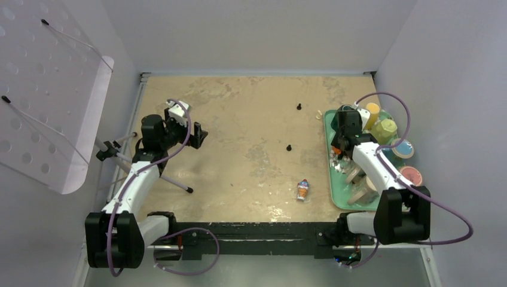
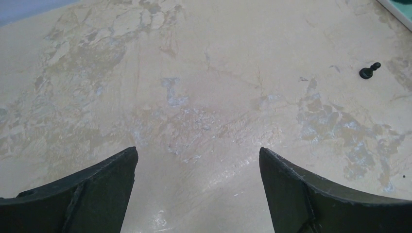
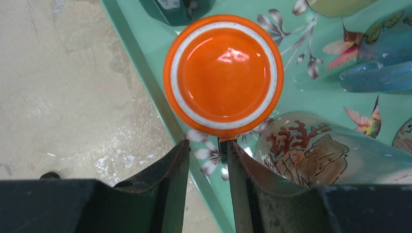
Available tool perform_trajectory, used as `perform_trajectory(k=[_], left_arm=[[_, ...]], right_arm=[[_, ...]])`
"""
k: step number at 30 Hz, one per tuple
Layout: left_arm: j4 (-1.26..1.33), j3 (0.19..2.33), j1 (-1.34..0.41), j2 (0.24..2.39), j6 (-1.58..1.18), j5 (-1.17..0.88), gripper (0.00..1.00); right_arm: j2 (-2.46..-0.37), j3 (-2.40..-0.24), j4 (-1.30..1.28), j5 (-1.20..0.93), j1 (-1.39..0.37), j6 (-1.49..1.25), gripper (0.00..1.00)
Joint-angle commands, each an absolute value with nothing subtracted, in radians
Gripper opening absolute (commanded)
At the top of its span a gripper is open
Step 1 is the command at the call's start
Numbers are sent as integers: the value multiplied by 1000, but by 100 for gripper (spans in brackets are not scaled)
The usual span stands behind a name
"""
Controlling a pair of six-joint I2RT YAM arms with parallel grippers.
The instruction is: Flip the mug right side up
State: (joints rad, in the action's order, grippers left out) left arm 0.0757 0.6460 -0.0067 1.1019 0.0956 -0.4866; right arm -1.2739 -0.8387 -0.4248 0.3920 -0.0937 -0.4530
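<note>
mug [image 3: 223,75] base glossy, glazed ceramic look, tray [image 3: 145,29] smooth shiny printed plastic look, table [image 2: 194,97] matt, worn, patchy, my right fingers [image 3: 165,184] matt black, scuffed edges

Middle of the table [image 1: 239,119] is wide open, only a far black peg [image 1: 299,107], a near black peg [image 1: 289,147] and a small toy [image 1: 303,190] by the front edge to dodge. The green tray [image 3: 148,48] is the tight bit: the orange mug [image 3: 223,73] has a coral-print cup [image 3: 311,155] just beside it and a dark green cup [image 3: 175,9] close behind. A white perforated panel [image 1: 48,107] overhangs the left side
</note>
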Motion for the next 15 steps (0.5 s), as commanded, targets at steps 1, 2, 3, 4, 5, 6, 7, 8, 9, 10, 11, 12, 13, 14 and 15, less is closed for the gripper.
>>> perform_trajectory(k=[1,2,3,4,5,6,7,8,9,10,11,12,13,14,15], left_arm=[[76,672,-2,1066,75,-556,98],[80,670,-2,1062,71,-567,98],[83,668,-1,1058,66,-575,98],[84,667,-1,1054,62,-581,98],[84,667,-1,1052,60,-585,98],[83,667,-1,1048,59,-589,97],[82,667,-1,1047,58,-596,98],[82,667,-2,1045,56,-603,97],[83,667,-2,1045,52,-609,97],[85,669,-2,1042,48,-613,97],[86,669,-2,1040,46,-615,97],[87,669,-2,1039,45,-615,97],[85,670,-2,1035,46,-616,97],[84,670,-1,1033,47,-615,97],[82,671,-1,1033,50,-615,97]], right_arm=[[-1309,-875,-489,444,-94,-540,39],[-1317,-869,-491,451,-93,-550,40],[-1324,-865,-499,457,-91,-562,40],[-1328,-862,-510,464,-91,-577,40],[-1330,-864,-523,472,-91,-591,41],[-1327,-866,-536,478,-92,-600,42],[-1320,-865,-539,483,-92,-606,45],[-1310,-860,-532,487,-91,-605,51],[-1303,-851,-513,487,-89,-600,58],[-1301,-839,-486,476,-82,-585,61],[-1307,-830,-463,450,-68,-572,62],[-1320,-824,-450,427,-53,-560,62],[-1335,-820,-439,414,-43,-550,61],[-1346,-813,-423,397,-32,-542,59],[-1354,-804,-400,379,-24,-525,58]])
